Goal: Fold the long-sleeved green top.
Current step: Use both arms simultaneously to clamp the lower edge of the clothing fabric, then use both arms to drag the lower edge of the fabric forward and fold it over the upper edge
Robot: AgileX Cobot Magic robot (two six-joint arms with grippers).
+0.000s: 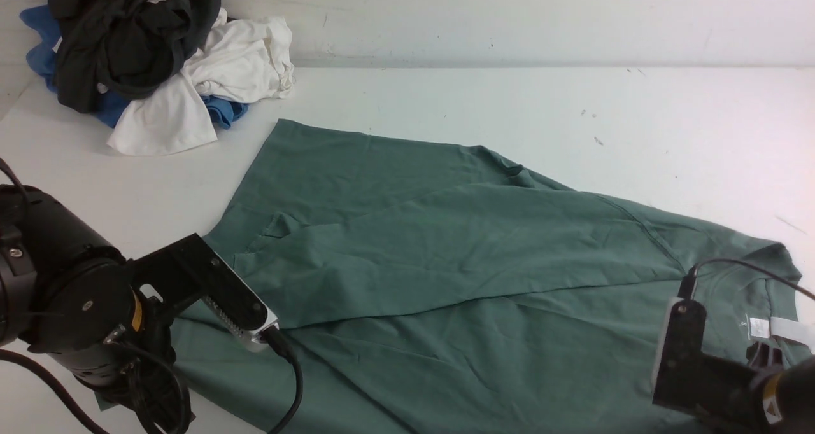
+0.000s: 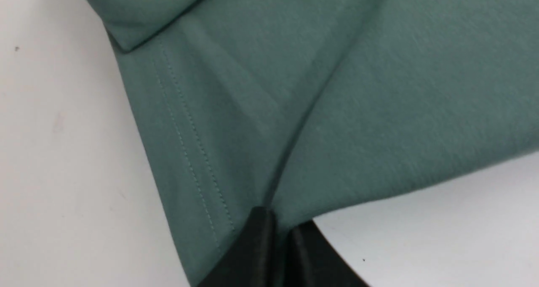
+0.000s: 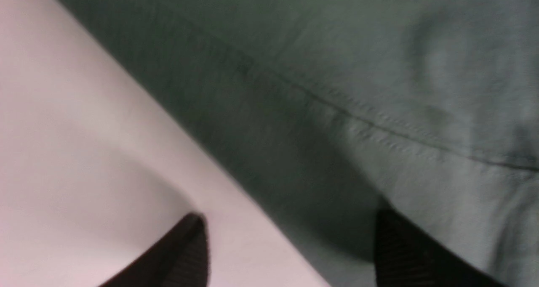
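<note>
We see the green long-sleeved top (image 1: 446, 256) spread flat on the white table (image 1: 509, 103), from centre to near right. One side is folded across the body, and the neck with its white tag (image 1: 761, 327) is at the right. The left gripper (image 2: 278, 224) is pinched tight on the top's stitched hem at the near-left corner. The right gripper (image 3: 290, 240) gapes wide at the top's edge by the collar end, one finger over bare table, the other over cloth, gripping nothing. A clothes pile (image 1: 153, 58) of black, white and blue sits far left, well apart from the top.
</note>
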